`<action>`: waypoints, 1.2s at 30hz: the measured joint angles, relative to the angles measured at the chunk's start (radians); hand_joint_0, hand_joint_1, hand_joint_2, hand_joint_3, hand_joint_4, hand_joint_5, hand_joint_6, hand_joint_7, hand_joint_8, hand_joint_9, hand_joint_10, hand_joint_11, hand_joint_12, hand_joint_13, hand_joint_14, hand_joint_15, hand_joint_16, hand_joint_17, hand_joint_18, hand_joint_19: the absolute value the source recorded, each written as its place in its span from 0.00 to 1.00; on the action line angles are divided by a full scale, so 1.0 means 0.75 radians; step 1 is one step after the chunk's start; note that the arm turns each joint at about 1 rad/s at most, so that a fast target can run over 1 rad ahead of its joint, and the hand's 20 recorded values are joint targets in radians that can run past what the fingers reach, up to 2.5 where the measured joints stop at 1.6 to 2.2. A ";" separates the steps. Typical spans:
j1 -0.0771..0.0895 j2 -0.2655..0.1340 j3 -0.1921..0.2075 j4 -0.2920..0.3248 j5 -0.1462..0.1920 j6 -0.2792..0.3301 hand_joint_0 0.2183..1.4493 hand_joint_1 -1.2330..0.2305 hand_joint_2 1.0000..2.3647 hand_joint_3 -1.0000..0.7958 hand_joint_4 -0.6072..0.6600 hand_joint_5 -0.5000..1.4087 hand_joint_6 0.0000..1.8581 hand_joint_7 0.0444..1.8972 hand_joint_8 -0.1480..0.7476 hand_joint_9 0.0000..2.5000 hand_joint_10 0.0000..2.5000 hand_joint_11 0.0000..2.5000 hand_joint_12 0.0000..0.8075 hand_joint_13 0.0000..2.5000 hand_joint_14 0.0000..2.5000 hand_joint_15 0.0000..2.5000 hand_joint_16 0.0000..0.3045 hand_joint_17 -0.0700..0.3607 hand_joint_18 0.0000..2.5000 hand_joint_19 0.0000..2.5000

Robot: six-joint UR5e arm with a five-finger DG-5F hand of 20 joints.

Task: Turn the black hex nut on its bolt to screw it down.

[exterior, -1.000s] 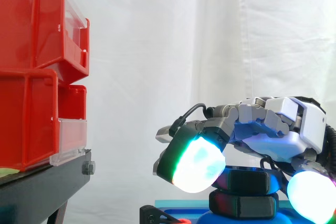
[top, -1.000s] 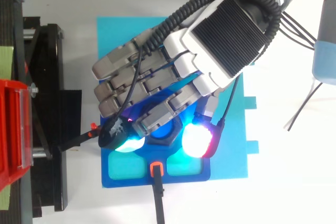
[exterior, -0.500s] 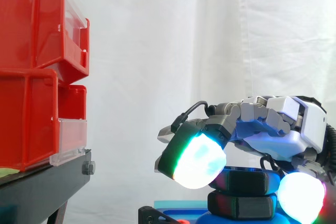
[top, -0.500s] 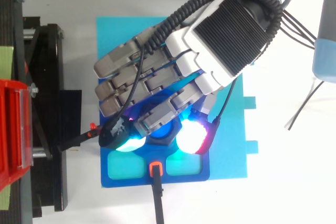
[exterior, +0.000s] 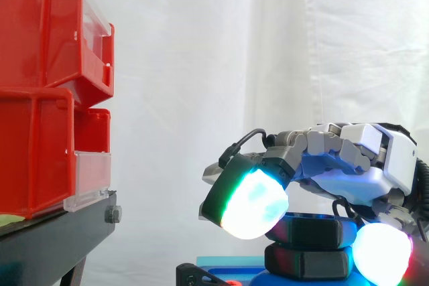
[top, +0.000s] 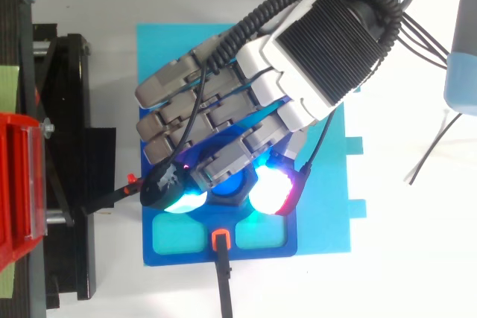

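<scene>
Near red bins [exterior: 47, 92], fingers [exterior: 247, 204] pinch nut [exterior: 315, 231]

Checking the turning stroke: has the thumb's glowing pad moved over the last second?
Yes. In the top view the thumb pad has shifted left and slightly up, closer to the black hex nut, judged against the orange clip below it.

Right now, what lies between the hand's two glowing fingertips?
The black hex nut, on its blue bolt. The top view shows it flanked by both fingertips, with the fingers of the hand curled round it.
</scene>
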 measured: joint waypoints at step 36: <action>0.001 0.036 0.081 -0.028 -0.035 0.106 0.07 0.54 0.00 0.28 0.59 0.13 0.27 0.33 0.49 0.14 0.00 0.05 0.46 0.16 0.00 0.04 0.23 0.52 0.14 0.11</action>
